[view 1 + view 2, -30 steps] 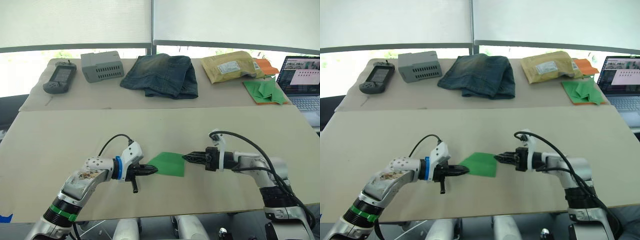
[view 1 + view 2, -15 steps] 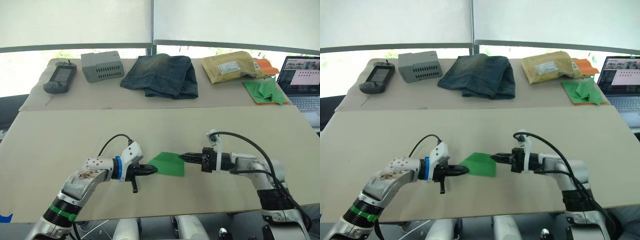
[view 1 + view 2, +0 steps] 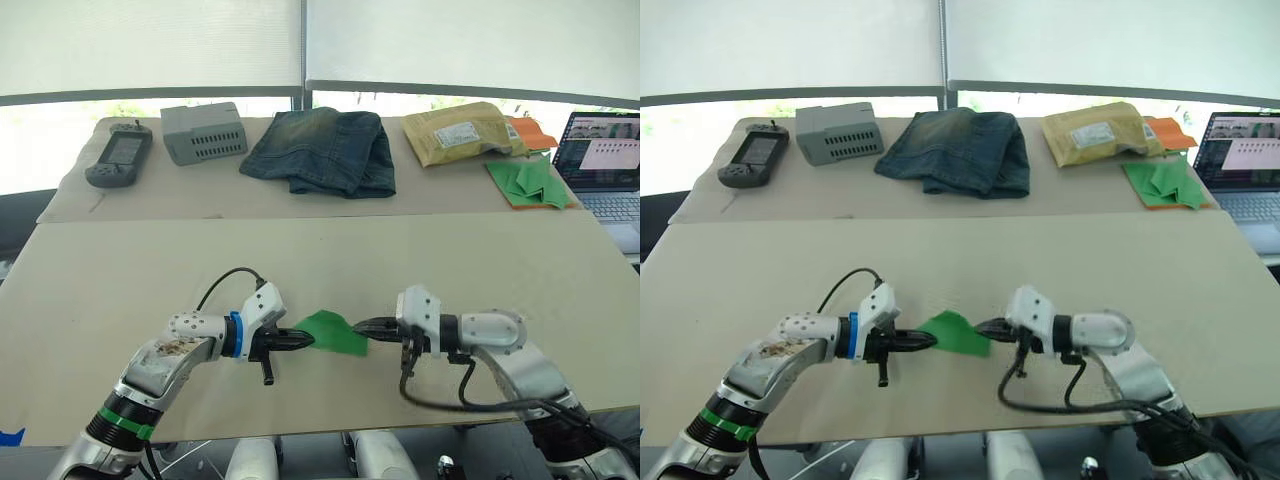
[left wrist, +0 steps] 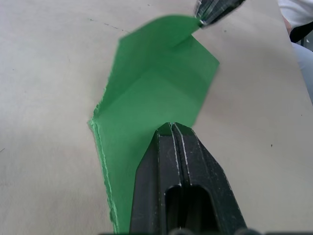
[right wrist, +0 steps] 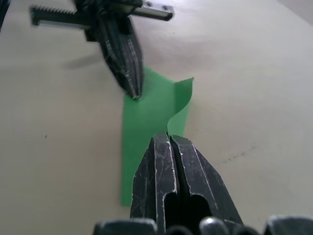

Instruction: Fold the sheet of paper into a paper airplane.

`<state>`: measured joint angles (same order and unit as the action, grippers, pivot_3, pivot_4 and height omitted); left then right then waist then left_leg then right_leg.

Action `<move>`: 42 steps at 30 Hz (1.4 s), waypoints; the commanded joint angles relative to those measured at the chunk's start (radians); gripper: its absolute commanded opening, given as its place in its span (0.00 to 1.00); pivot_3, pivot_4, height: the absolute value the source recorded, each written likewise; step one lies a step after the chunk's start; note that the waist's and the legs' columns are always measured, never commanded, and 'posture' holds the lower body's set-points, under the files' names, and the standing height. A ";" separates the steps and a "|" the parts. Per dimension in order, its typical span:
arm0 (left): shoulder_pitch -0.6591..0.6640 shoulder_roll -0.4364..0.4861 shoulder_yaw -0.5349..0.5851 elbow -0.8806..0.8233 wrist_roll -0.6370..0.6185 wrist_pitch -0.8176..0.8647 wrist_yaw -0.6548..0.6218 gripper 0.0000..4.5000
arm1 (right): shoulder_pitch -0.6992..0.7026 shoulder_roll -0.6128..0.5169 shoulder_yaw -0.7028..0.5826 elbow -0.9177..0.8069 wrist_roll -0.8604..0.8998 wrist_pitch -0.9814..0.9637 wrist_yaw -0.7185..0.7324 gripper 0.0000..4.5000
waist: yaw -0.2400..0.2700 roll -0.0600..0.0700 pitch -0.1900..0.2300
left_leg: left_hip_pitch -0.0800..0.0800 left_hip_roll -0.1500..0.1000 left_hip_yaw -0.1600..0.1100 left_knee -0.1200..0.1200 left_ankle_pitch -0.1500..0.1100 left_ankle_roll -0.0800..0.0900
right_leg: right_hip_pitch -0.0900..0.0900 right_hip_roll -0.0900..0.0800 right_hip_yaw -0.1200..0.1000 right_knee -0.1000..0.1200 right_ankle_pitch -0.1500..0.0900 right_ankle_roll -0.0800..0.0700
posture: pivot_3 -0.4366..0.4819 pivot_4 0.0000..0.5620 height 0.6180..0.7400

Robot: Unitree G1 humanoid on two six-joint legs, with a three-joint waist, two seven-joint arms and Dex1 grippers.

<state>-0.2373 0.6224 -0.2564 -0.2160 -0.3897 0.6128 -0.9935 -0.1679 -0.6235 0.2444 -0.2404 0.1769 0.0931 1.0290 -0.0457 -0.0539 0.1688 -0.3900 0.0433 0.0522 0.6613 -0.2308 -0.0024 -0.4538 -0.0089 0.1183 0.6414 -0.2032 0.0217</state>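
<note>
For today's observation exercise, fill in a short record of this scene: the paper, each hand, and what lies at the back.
paper: sheet of paper, bright green, partly folded, one corner lifted off the table
left hand: shut, pressing down on the paper's left edge
right hand: shut on the lifted right corner
back table: jeans, grey box, handheld controller, padded envelope, laptop

Beige table (image 3: 480, 260) under green paper (image 3: 330, 332)

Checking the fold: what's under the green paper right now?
Bare table beside the sheet of paper; the part beneath it is covered. The right claw pinches the lifted corner; the left presses down on top of the sheet.
</note>
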 commanded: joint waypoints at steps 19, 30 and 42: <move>-0.074 -0.045 0.138 0.027 -0.141 0.095 0.000 0.00 | 0.017 -0.015 0.072 0.178 -0.230 -0.377 -0.052 0.00 | 0.002 -0.001 -0.001 | 0.001 0.000 0.000 0.000 0.000 0.000 | 0.000 0.000 0.000 0.001 0.000 0.000 | 0.48 0.27 0.91; -0.104 -0.083 0.000 0.065 0.002 0.012 0.024 0.00 | 0.025 -0.017 0.068 0.171 -0.252 -0.376 -0.082 0.00 | 0.002 -0.002 -0.001 | 0.001 0.000 0.000 0.000 0.000 0.000 | 0.001 0.000 0.001 0.001 0.000 0.000 | 0.48 0.27 0.91; -0.094 -0.111 -0.059 0.170 0.117 -0.124 0.030 0.00 | 0.033 -0.052 0.045 0.155 -0.257 -0.434 -0.090 0.35 | 0.005 -0.002 -0.004 | 0.013 -0.001 -0.001 0.000 0.000 0.000 | 0.015 0.000 0.000 -0.002 -0.002 -0.001 | 0.48 0.27 0.91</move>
<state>-0.3356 0.5103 -0.3088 -0.0612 -0.2983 0.4921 -0.9691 -0.1438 -0.6531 0.3033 -0.0783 -0.0735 -0.3307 0.9366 -0.0412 -0.0562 0.1645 -0.3768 0.0422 0.0507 0.6613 -0.2313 -0.0019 -0.4383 -0.0089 0.1187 0.6400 -0.2054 0.0212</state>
